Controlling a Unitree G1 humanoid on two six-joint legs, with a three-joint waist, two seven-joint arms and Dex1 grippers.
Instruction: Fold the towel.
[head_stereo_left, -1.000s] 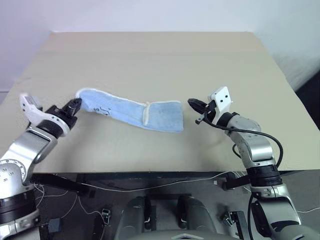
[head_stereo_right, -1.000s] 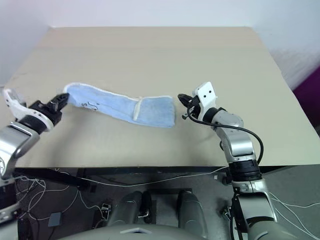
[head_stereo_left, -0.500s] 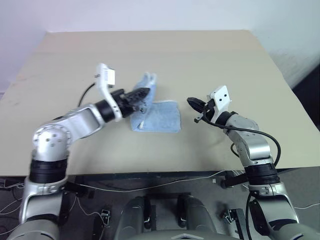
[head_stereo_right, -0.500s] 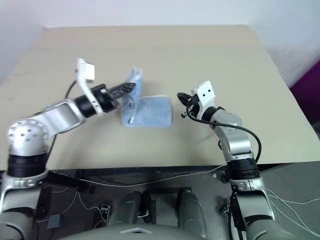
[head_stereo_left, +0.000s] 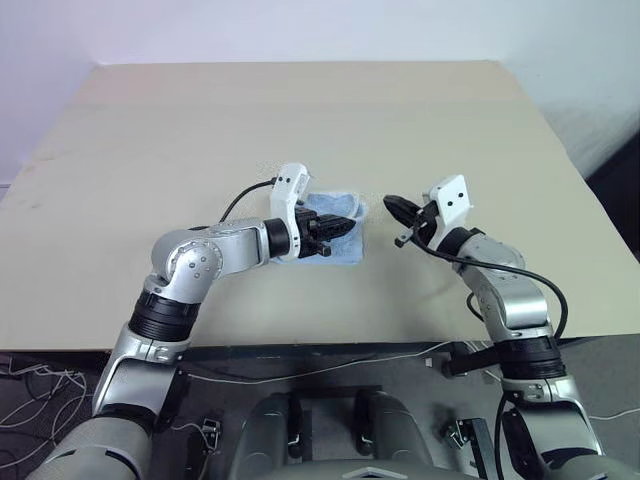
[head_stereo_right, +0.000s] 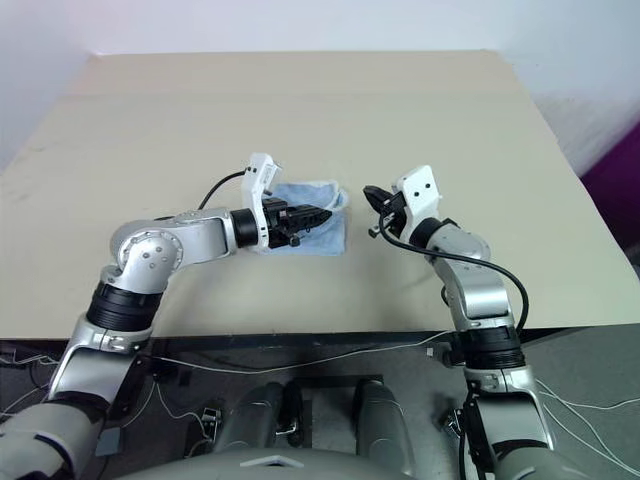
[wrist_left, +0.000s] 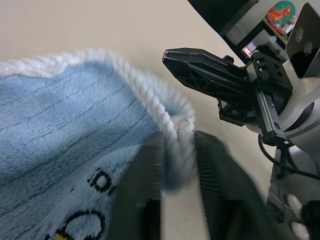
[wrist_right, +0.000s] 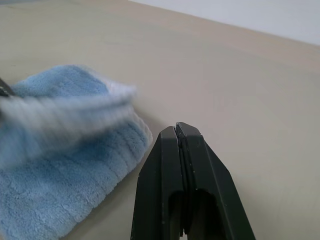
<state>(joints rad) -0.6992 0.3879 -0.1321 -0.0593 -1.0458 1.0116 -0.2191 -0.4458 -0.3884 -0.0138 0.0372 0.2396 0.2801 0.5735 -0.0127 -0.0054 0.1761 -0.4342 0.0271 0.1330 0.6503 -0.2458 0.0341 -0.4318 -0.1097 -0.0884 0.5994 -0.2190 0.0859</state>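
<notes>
The towel (head_stereo_left: 335, 240) lies near the middle of the table (head_stereo_left: 300, 120), doubled over into a compact light blue pad with white stitched edging along its rim. A dark printed mark shows on the upper layer in my left wrist view.

My left arm reaches across my front, elbow bent out to my left, forearm running toward the right over the near half of the table. My left gripper (head_stereo_left: 340, 226) points toward the right and sits over the towel's upper layer. In the left wrist view, the towel's white corner edge (wrist_left: 172, 130) lies in the gap between my two fingers (wrist_left: 142, 195), which stand apart; the frames are blurred there, and I cannot tell whether the cloth is pinched or merely lying loose between them.

My right arm comes up from the table's near right edge, elbow low, forearm angled inward to my left. My right gripper (head_stereo_left: 398, 208) is held level above the table surface, pointing at the towel's right edge. It is just beside the towel but apart from it. Its fingers (wrist_right: 182, 170) are pressed together with nothing between them, as the right wrist view shows plainly.

The two grippers face each other, tip toward tip, with the towel's right edge between them.
</notes>
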